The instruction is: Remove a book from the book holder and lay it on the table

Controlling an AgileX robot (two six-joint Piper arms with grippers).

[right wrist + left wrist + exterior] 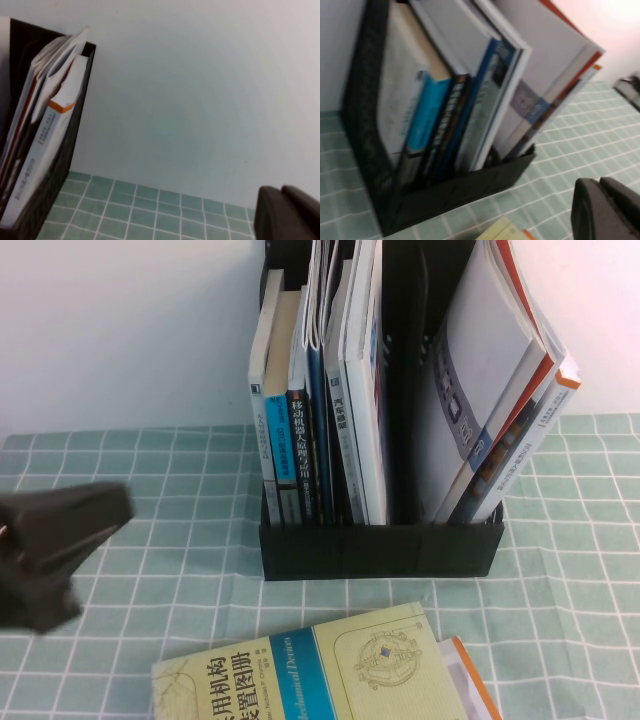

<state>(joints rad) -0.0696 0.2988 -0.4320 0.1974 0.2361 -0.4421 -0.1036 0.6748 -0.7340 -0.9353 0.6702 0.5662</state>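
Observation:
A corner of a white cover with an orange border [472,678] lies flat on the table [180,470] at the front right, against a pale yellow book; this looks like the book. Its orange corner also shows in the left wrist view [528,234]. The black book holder [380,548] stands upright at the middle, full of books, and shows in the left wrist view [445,192]. My left gripper [112,510] hovers left of the holder, shut and empty [599,186]. My right gripper [281,192] is shut and empty, off to the holder's right, outside the high view.
The pale yellow book with a blue band [300,672] lies on the table in front of the holder. A grey, red-edged magazine [490,360] and a white book with an orange band [56,111] lean right in the holder's right slot. A white wall stands behind.

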